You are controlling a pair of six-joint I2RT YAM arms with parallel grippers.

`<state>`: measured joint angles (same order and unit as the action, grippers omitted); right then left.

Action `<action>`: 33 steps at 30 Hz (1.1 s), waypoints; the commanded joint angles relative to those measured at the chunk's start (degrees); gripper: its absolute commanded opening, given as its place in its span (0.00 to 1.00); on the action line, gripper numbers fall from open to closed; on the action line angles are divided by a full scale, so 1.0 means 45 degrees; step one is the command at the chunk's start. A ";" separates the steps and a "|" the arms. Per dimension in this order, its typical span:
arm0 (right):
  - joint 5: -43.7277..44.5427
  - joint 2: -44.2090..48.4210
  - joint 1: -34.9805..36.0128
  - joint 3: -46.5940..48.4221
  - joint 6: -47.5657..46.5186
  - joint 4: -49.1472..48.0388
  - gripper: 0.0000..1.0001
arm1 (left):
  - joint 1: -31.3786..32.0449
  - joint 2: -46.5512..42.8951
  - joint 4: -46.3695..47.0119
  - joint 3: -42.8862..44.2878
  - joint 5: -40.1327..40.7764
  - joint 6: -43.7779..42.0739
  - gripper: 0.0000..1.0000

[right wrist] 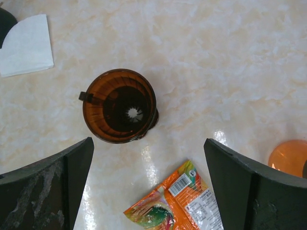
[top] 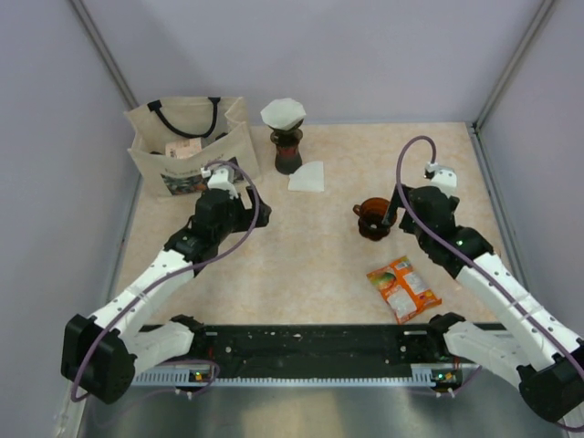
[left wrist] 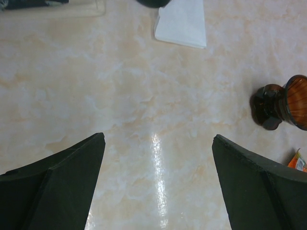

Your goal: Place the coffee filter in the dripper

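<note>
- The right gripper [right wrist: 148, 146] is nearest the lens: its dark fingers fill the lower corners of its wrist view, spread wide with nothing between them.
- The left gripper [left wrist: 159, 135] is likewise spread and empty, over bare table [left wrist: 96, 86].
- The dripper [right wrist: 120, 105] is brown and see-through. It stands upright, mouth up and empty, centre-left of the right wrist view, just ahead of the right gripper.
- The paper filter [top: 307, 176] lies flat on the table, upper centre of the top view, up and left of the dripper and well apart from it. In the left wrist view it sits at the top edge, ahead of the fingers.
- Judgement: the left arm is nearer the paper filter, and flat paper may be awkward to pinch.
- Obstructions: a second dark cone [top: 286, 149], already carrying a filter, stands just beside the loose one. A tote bag [top: 187, 146] is upper left and a snack packet [top: 403, 289] lower right.
</note>
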<state>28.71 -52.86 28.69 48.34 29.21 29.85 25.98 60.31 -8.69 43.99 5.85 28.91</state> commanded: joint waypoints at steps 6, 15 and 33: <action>-0.0189 0.0067 -0.2093 0.2636 -0.0105 0.2993 0.99 | 0.0028 0.0658 0.2944 -0.0733 -0.1221 0.1115 0.99; -0.2660 0.0283 -0.3973 0.2677 -0.0748 0.2999 0.95 | 0.0047 0.1538 0.3512 -0.0498 -0.2120 0.1135 0.99; -0.4873 -0.6725 0.0422 0.5993 -0.7628 0.0886 0.86 | 0.0009 0.1266 0.3104 -0.0732 -0.2237 0.0569 0.99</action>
<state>10.07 -77.54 27.68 66.65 18.74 35.92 25.98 68.03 4.32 40.47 -3.68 32.86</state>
